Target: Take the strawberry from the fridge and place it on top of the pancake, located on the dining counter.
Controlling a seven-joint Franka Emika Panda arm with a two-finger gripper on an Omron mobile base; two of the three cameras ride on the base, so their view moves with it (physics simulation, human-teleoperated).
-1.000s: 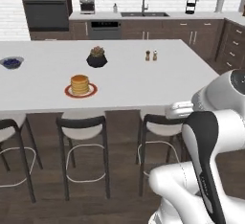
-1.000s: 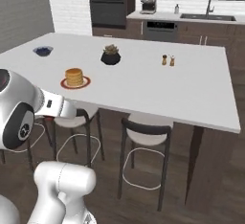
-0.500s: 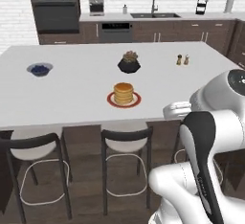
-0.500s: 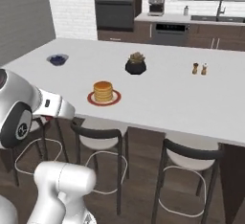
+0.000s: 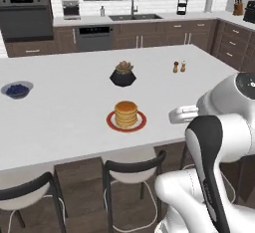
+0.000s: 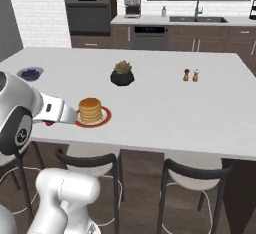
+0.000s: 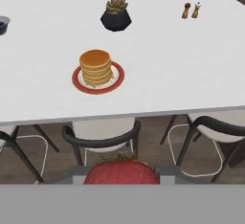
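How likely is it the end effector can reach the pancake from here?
Probably yes. The end effector, holding the strawberry, sits at the dining counter edge; only bare counter lies before the pancake.

So the strawberry (image 7: 121, 171) sits big and red right at the near edge, with bits of green leaf on top, and the end effector's tips show grey on either side of it, closed on it. Beyond it there's the white tabletop (image 7: 167, 65) with the pancake (image 7: 95, 67) stack on its red plate (image 7: 117, 78), a bit left of centre. Farther back is a dark pot with a succulent (image 7: 116, 14), and off to the far right two small shakers (image 7: 191, 10) side by side. A blue-berry bowl (image 7: 3, 25) pokes in at the far left. Dark-backed stools (image 7: 102, 138) tuck under the near edge.
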